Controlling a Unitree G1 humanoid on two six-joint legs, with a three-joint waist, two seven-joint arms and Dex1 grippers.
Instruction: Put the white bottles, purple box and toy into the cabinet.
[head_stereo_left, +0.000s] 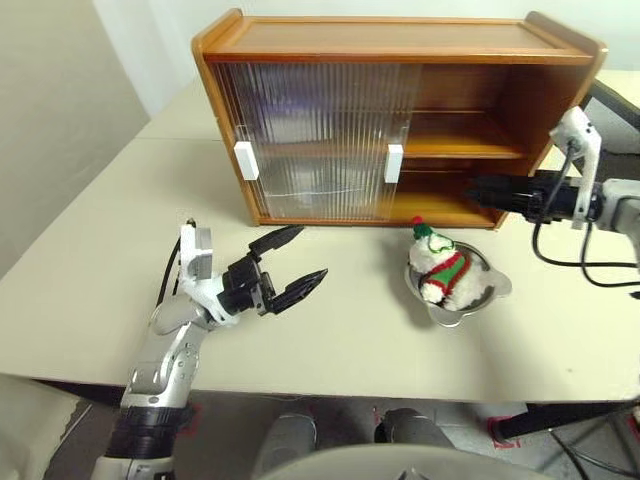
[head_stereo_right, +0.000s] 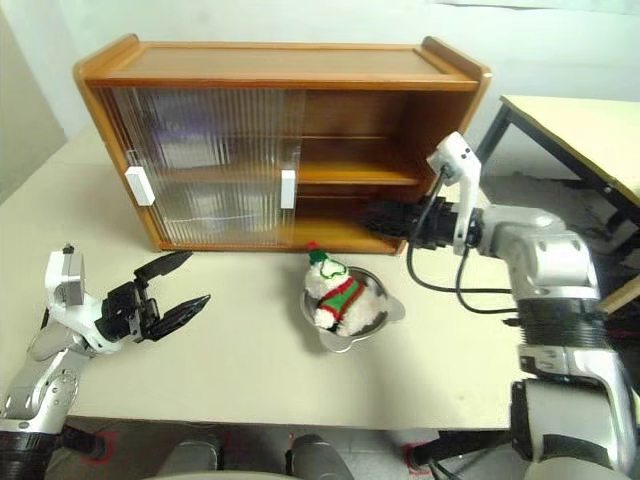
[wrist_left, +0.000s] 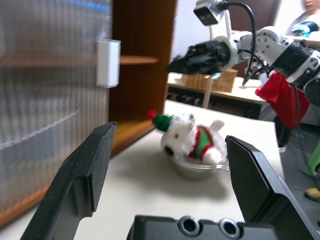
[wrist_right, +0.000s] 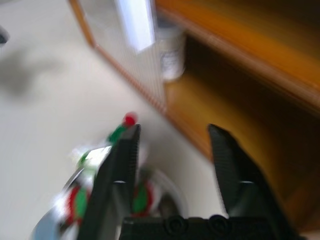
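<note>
The right gripper (head_stereo_right: 372, 216), its black fingers parted and empty, hangs at the wooden two-shelf cabinet's (head_stereo_left: 480, 45) open right half. Below it, the white plush toy in a red-and-green sweater (head_stereo_left: 441, 266) lies in a shallow steel bowl (head_stereo_left: 490, 292) on the cream table (head_stereo_left: 90, 290). A white jar (wrist_right: 171, 52) stands on the bottom shelf. The left gripper (head_stereo_left: 296, 264) hovers spread and empty above bare tabletop in front of the cabinet's ribbed door.

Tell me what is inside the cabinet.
On the cabinet's bottom shelf, a white bottle stands just behind the sliding door's edge. The open right side looks bare. Anything else behind the ribbed door is hidden.
</note>
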